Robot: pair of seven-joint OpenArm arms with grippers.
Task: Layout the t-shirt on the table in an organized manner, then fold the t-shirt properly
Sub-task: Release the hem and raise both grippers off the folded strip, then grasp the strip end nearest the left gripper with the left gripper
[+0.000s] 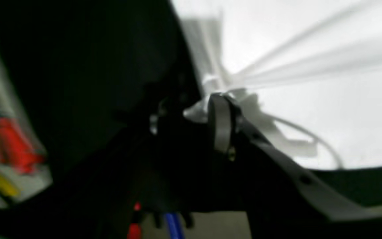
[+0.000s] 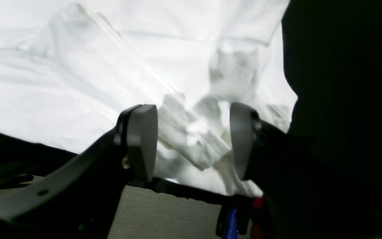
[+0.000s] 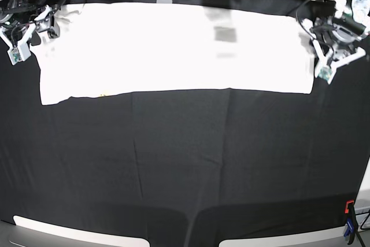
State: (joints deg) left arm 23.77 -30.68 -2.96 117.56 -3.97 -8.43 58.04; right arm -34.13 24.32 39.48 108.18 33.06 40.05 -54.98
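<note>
My left gripper [image 1: 207,109] is part open at one end of the white t-shirt [image 3: 173,47] on the black bench [image 3: 185,160], while my right gripper [image 2: 192,139] gapes open around a bunched fold.

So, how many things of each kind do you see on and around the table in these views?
t-shirt: 1
table: 1
end effectors: 2, left end effector and right end effector
clamp: 1
Total: 5

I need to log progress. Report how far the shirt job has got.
Done: the t-shirt lies spread as a wide band along the far side of the table. In hand: the left pincer is part open at one end of the cloth, while the right pincer is open around a bunched edge. Left: no neat fold is visible yet.
</note>
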